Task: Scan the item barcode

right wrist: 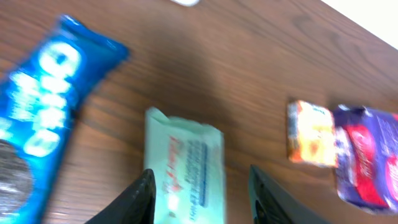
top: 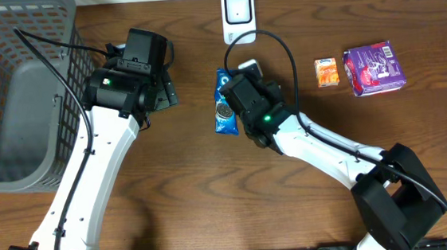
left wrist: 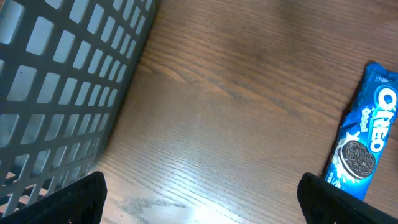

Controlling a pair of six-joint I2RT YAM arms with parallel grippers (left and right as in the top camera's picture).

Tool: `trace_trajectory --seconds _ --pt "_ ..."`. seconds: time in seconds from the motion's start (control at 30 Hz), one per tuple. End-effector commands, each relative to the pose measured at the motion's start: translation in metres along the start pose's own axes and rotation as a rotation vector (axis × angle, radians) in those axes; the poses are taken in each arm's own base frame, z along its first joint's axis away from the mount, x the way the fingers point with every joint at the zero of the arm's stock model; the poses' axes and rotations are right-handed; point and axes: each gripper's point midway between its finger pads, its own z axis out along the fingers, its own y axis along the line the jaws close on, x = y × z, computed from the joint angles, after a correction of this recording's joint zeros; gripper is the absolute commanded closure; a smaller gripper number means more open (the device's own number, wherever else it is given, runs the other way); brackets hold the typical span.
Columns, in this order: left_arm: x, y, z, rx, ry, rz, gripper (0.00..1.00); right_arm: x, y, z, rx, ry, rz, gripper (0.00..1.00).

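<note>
Pale packet lies flat on the bench between the fingers of the right end effector. Its jaws straddle the packet, parted, with a gap on one side, so nothing is clamped. Best to centre, close on the long edges, then lift and turn the printed code toward the scanner. Only the right wrist view shows the packet plainly. Overhead, the arm hides most of it but reveals the scanner nearby. The left end effector gapes empty beside the basket.

Four packets — one basket, one scanner.
</note>
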Motion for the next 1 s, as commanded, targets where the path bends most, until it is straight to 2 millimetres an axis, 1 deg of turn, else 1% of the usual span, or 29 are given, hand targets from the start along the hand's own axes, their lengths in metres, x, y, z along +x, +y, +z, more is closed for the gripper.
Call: trace_trajectory --seconds 0.0,0.07,0.17,0.23,0.37,0.43,0.53,0.57,0.6,0.63,0.7,0.77,0.87,0.9,0.97 --pt "0.000 0.002 0.001 -0.009 0.000 -0.009 0.02 0.005 0.019 0.006 -0.108 0.030 0.002 0.58" --pt "0.000 0.002 0.001 -0.009 0.000 -0.009 0.02 0.014 0.023 0.014 -0.103 0.054 -0.013 0.55" --pt "0.000 0.002 0.001 -0.009 0.000 -0.009 0.02 0.030 0.027 0.028 -0.088 0.096 -0.037 0.49" --pt "0.000 0.002 0.001 -0.009 0.000 -0.009 0.02 0.040 0.024 0.039 -0.042 0.120 -0.054 0.48" --pt "0.000 0.002 0.001 -0.009 0.000 -0.009 0.02 0.053 0.015 0.056 0.057 0.135 -0.079 0.44" --pt "0.000 0.002 0.001 -0.009 0.000 -0.009 0.02 0.058 0.014 0.062 0.081 0.144 -0.088 0.42" --pt "0.000 0.002 0.001 -0.009 0.000 -0.009 0.02 0.069 0.015 0.071 0.091 0.169 -0.099 0.43" --pt "0.000 0.002 0.001 -0.009 0.000 -0.009 0.02 0.074 0.014 0.075 0.095 0.181 -0.101 0.44" --pt "0.000 0.002 0.001 -0.009 0.000 -0.009 0.02 0.078 0.013 0.078 0.097 0.193 -0.102 0.50" --pt "0.000 0.002 0.001 -0.009 0.000 -0.009 0.02 0.080 0.012 0.080 0.100 0.200 -0.099 0.55" --pt "0.000 0.002 0.001 -0.009 0.000 -0.009 0.02 0.084 0.013 0.083 0.085 0.216 -0.093 0.71" --pt "0.000 0.002 0.001 -0.009 0.000 -0.009 0.02 0.085 0.014 0.085 0.059 0.225 -0.082 0.81" --pt "0.000 0.002 0.001 -0.009 0.000 -0.009 0.02 0.083 0.011 0.085 0.059 0.227 -0.060 0.96" --pt "0.000 0.002 0.001 -0.009 0.000 -0.009 0.02 0.081 0.010 0.085 0.062 0.232 -0.051 0.99" --pt "0.000 0.002 0.001 -0.009 0.000 -0.009 0.02 0.077 0.007 0.083 0.068 0.240 -0.026 0.99"
